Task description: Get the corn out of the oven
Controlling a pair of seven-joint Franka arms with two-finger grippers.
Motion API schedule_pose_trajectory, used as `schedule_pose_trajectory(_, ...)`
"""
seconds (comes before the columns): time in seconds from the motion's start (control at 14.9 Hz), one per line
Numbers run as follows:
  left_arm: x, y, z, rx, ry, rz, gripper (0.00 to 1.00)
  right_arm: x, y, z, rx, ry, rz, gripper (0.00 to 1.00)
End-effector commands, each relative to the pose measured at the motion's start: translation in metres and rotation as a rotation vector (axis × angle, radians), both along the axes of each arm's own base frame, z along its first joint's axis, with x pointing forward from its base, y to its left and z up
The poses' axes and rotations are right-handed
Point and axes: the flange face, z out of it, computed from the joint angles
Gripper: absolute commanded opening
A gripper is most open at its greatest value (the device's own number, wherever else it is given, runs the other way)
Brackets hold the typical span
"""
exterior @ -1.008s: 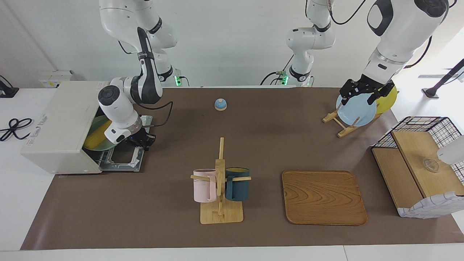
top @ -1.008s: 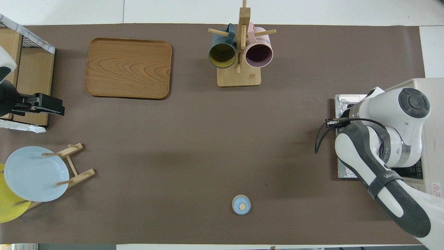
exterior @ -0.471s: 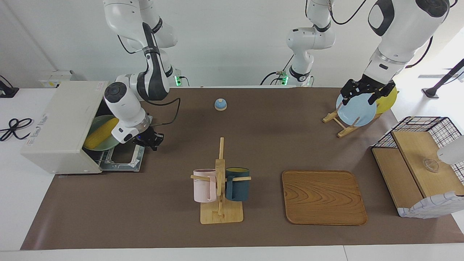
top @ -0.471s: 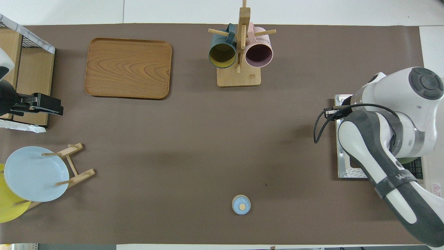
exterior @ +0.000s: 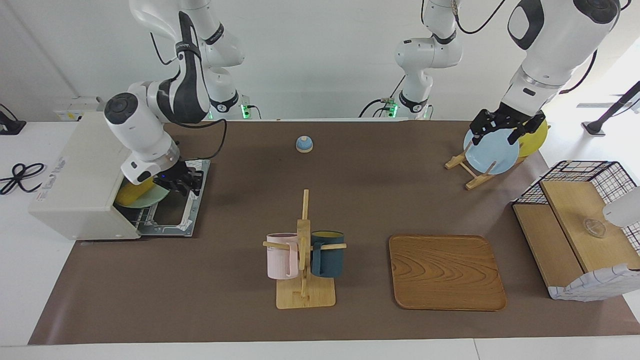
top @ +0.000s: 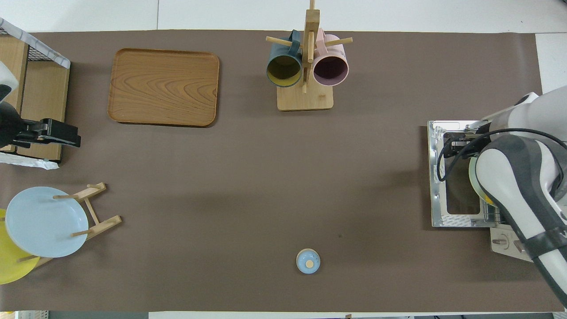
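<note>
Facing view is showing the oven (exterior: 85, 175) sitting at the right arm's end of the table (exterior: 350, 190), its door (exterior: 172, 212) lying dropped open on the brown mat. Inside, on the wire rack, the corn (exterior: 134, 192) is lying on a pale green plate (exterior: 150, 199), only its yellow end showing under the arm. The right gripper (exterior: 186, 183) is hanging low over the open door, right at the oven's mouth, just beside the plate's rim; whether its fingers are spread or pressed together I cannot tell, and nothing is showing between them. The left gripper (exterior: 502, 131) is waiting beside the wire basket (exterior: 470, 172) near the table's left-arm corner, its fingers spread wide and pinching nothing. Judging from here, the main risk is the fingers catching the green plate's rim instead of the corn, dragging plate and cob out together or tipping them off the rack. A smooth tapered cob may also be rolling or squirting out of a narrow pinch, and the bulky wrist could be bumping the oven's top edge while going in. Counting: one oven, one corn, one green plate, two mugs (exterior: 327, 252) on one wooden rack, one wooden tray (exterior: 446, 272), one small blue bell (exterior: 304, 144), one wire basket (exterior: 580, 225), and two plates on the stand, one blue (exterior: 487, 152), one yellow (exterior: 537, 136).
</note>
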Motion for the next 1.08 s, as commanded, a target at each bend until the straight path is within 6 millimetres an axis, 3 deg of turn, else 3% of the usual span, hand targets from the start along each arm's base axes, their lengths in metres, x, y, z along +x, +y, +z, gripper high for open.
schedule_pose_trajectory(0.0,-0.003,0.003,0.003,0.023,-0.013,-0.005,1.00,-0.015,0.004,-0.009,-0.013,-0.015,0.015,0.49)
schedule_pose_trajectory(0.47,-0.002,0.003,0.002,0.023,-0.013,-0.005,1.00,-0.034,-0.014,-0.031,-0.015,-0.034,0.039,0.49)
schedule_pose_trajectory(0.54,-0.003,0.002,0.003,0.021,-0.015,-0.007,1.00,-0.034,-0.014,-0.031,-0.015,-0.035,0.040,0.41)
schedule_pose_trajectory(0.67,-0.003,0.001,0.003,0.021,-0.015,-0.008,1.00,-0.034,-0.014,-0.031,-0.015,-0.035,0.040,0.00)
schedule_pose_trajectory(0.87,-0.003,0.000,0.003,0.021,-0.015,-0.010,1.00,-0.031,-0.006,-0.028,-0.027,-0.023,0.069,0.00)
schedule_pose_trajectory(1.01,-0.003,0.001,0.003,0.021,-0.015,-0.008,1.00,-0.019,0.015,-0.015,-0.073,-0.006,0.127,0.00)
